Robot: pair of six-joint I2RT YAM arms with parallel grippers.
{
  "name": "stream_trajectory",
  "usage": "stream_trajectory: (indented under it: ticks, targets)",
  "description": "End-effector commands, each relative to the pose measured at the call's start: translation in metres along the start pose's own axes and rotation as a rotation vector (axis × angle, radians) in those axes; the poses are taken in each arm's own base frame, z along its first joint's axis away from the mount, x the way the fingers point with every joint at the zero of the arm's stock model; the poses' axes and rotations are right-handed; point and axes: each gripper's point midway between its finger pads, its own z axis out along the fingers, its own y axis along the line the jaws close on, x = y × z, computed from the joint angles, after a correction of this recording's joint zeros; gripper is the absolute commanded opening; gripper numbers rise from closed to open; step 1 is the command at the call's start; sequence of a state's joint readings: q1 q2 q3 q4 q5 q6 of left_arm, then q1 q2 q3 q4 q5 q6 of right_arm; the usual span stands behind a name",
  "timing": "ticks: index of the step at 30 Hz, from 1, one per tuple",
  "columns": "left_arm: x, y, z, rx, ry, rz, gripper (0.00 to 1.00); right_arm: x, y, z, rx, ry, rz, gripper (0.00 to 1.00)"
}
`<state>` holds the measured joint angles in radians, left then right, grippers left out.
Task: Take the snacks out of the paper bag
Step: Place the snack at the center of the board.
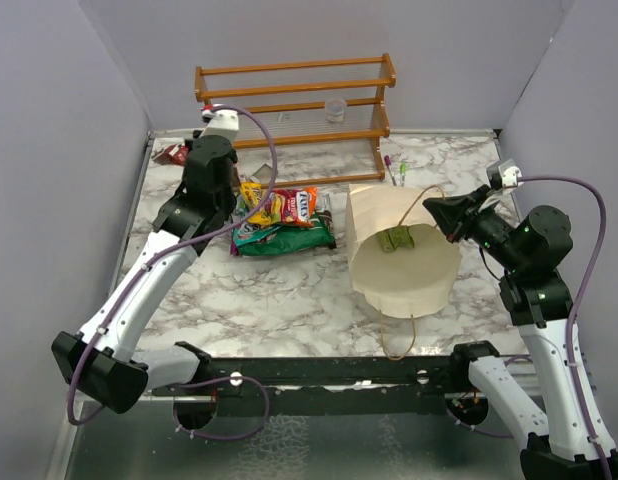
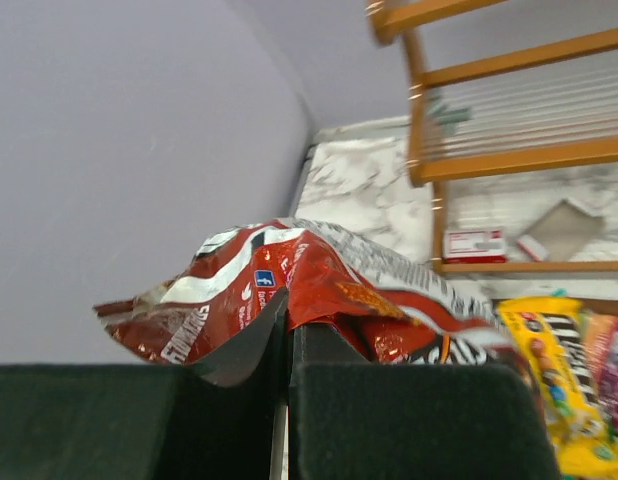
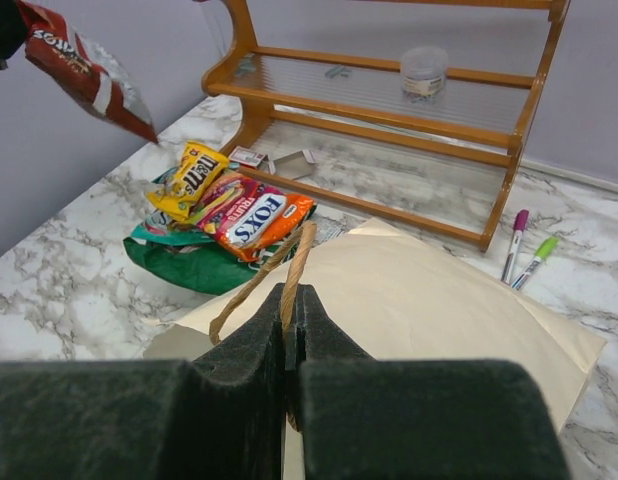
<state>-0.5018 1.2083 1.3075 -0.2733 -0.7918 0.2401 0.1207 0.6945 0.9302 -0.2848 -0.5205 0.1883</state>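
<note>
The cream paper bag (image 1: 404,270) lies on its side, mouth toward the arms, with a light green packet (image 1: 397,239) inside. My right gripper (image 1: 436,212) is shut on the bag's tan loop handle (image 3: 299,250) at the bag's upper edge (image 3: 419,300). My left gripper (image 1: 186,156) is at the far left corner, shut on a red-orange foil packet (image 2: 289,285) held above the table; it also shows in the right wrist view (image 3: 84,70). A pile of packets (image 1: 281,218) lies left of the bag: yellow (image 3: 192,175), orange-red (image 3: 259,220), dark green (image 3: 179,268).
A wooden slatted rack (image 1: 299,105) stands at the back, with a small clear cup (image 3: 425,70) on its shelf. Two pens (image 3: 524,248) lie by the rack's right foot. Grey walls close in left, right and behind.
</note>
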Motion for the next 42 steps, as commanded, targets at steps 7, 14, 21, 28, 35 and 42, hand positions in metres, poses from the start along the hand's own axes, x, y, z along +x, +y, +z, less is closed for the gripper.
stream_trajectory:
  ticks: [7, 14, 21, 28, 35, 42]
  targets:
    - [0.096, 0.065, 0.043, -0.390, 0.248, -0.225, 0.00, 0.000, 0.005, 0.003, -0.038, -0.012, 0.005, 0.02]
    - [0.156, 0.078, 0.064, -0.562, 0.457, -0.408, 0.00, -0.001, 0.009, 0.003, -0.057, -0.012, 0.014, 0.02]
    - [0.202, 0.047, 0.062, -0.663, 0.671, -0.704, 0.00, -0.001, 0.009, 0.003, -0.053, -0.017, 0.013, 0.02]
    - [0.242, -0.010, 0.052, -0.619, 0.839, -0.855, 0.00, -0.005, 0.010, 0.000, -0.051, -0.017, 0.008, 0.02]
    - [0.256, -0.046, 0.033, -0.566, 0.906, -0.944, 0.17, -0.002, 0.009, -0.002, -0.042, -0.021, 0.010, 0.02]
    - [0.244, -0.060, 0.010, -0.479, 0.907, -1.070, 0.39, -0.005, 0.011, -0.002, -0.044, -0.023, 0.010, 0.02]
